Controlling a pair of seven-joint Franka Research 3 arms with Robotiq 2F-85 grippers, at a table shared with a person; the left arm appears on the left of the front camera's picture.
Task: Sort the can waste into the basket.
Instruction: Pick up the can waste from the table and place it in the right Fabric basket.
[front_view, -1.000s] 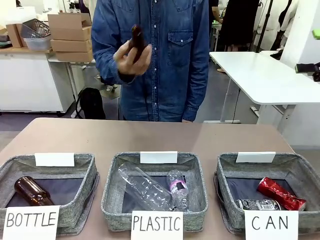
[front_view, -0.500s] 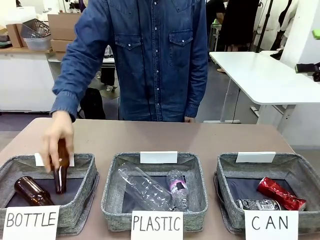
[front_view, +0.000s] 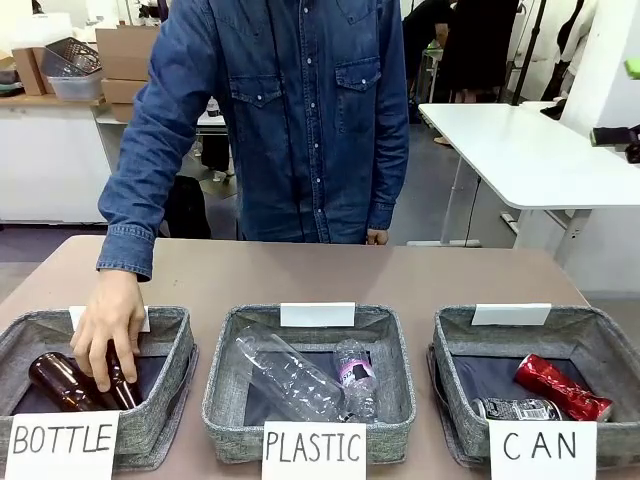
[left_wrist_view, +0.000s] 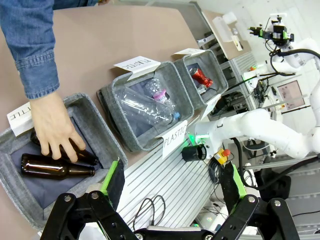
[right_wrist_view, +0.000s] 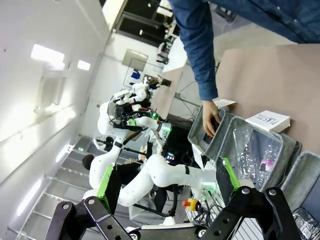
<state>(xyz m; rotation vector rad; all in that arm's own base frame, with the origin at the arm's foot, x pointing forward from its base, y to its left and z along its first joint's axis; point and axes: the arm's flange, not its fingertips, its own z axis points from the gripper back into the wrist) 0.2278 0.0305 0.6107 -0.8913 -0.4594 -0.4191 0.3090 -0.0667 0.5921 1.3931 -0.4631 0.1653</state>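
Red can (front_view: 562, 387) and dark can (front_view: 517, 408) lying in CAN basket (front_view: 455, 345) | left hand (left_wrist_view: 172, 182), right hand (right_wrist_view: 165, 181) hanging apart, well away | person's hand (front_view: 108, 325) resting in BOTTLE bin (front_view: 165, 345)

Red can (front_view: 562, 387): shiny, dented, lying on side, slanted across dark lining of CAN basket (front_view: 455, 330), right part. Dark blue-black can (front_view: 518, 409): silver ends, printing, lying on side near front wall, just beside red can, maybe touching. Basket: square, grey woven fabric, white "CAN" card in front, blank white tag on far rim, standing on bench at right end of row.
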